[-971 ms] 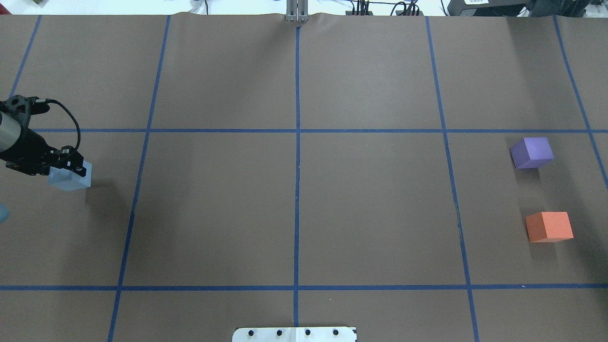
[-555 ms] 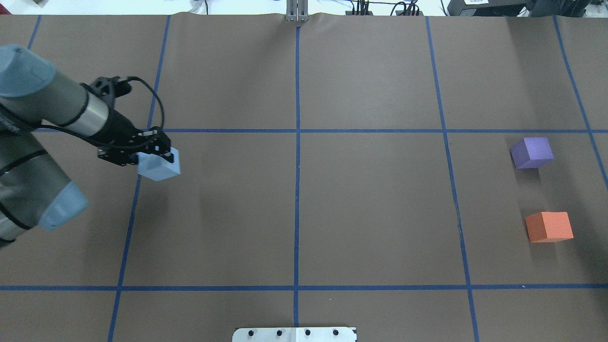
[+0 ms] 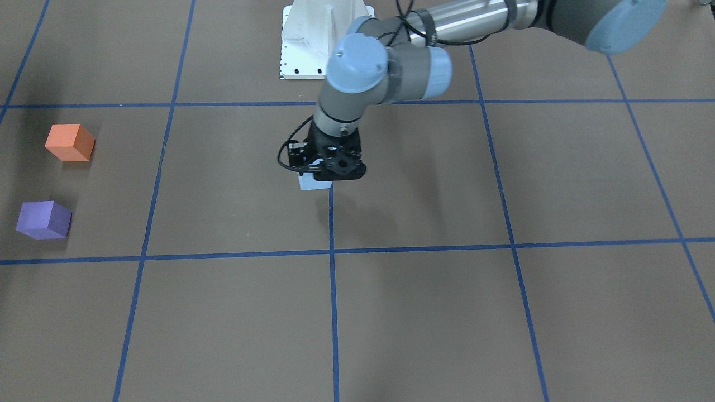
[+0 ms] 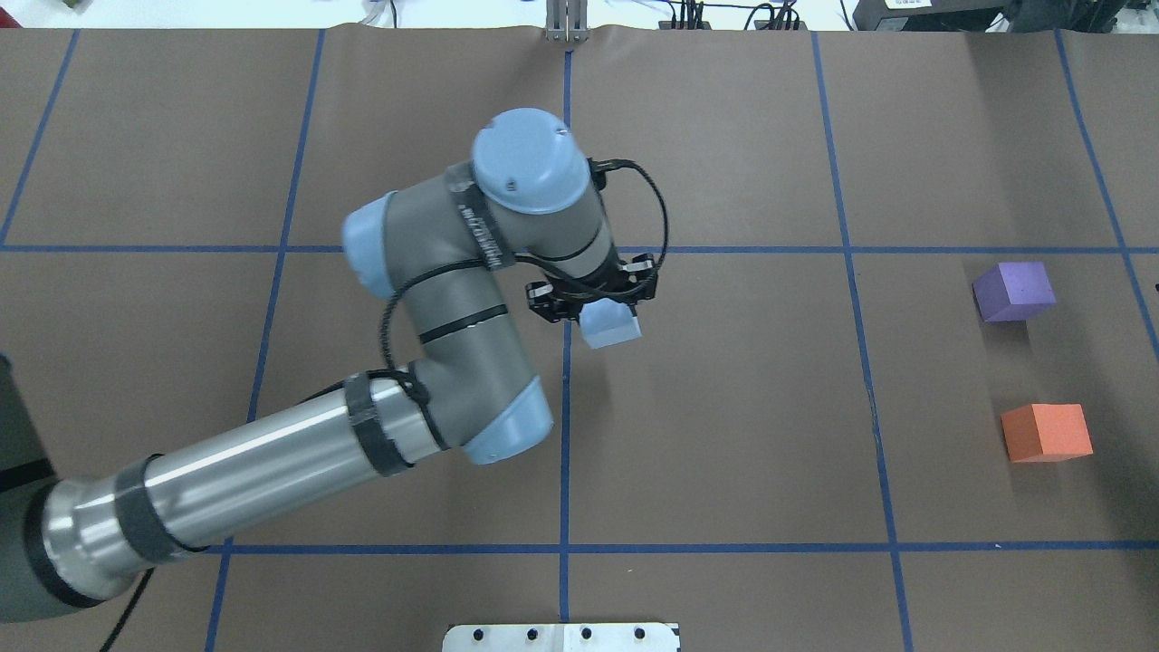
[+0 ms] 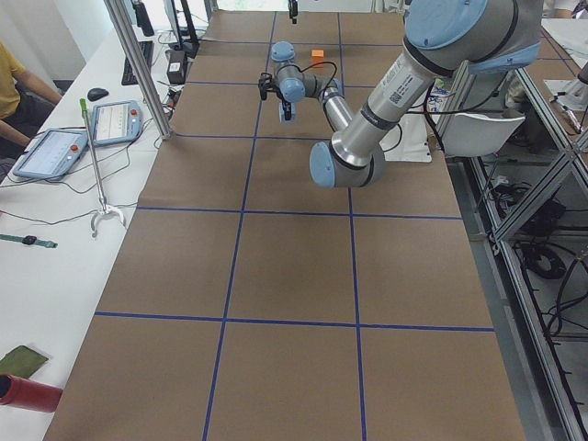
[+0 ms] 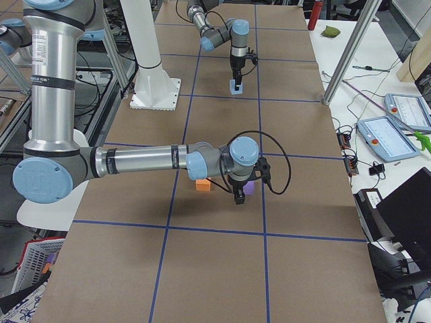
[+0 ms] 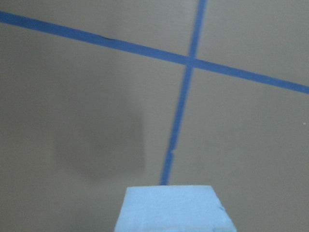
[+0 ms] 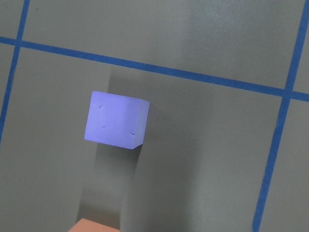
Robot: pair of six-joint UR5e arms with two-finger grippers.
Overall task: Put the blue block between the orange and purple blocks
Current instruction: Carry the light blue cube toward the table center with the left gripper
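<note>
My left gripper [image 4: 605,312] is shut on the light blue block [image 4: 613,327] and holds it above the table near the centre line. The block also shows under the gripper in the front-facing view [image 3: 308,183] and at the bottom of the left wrist view [image 7: 174,209]. The purple block [image 4: 1014,291] and the orange block [image 4: 1046,432] sit apart at the far right, purple farther from the robot. The right wrist view looks down on the purple block [image 8: 116,120]. My right gripper [image 6: 239,195] hovers over these two blocks; it is open.
The brown table cover [image 4: 724,407] carries a grid of blue tape lines. The robot's white base plate [image 4: 561,637] is at the near edge. Tablets and cables lie on the side bench [image 5: 64,156].
My left arm has swung to the right with the blue block, from the left edge of the table to the centre line. The purple and orange blocks have not moved.
</note>
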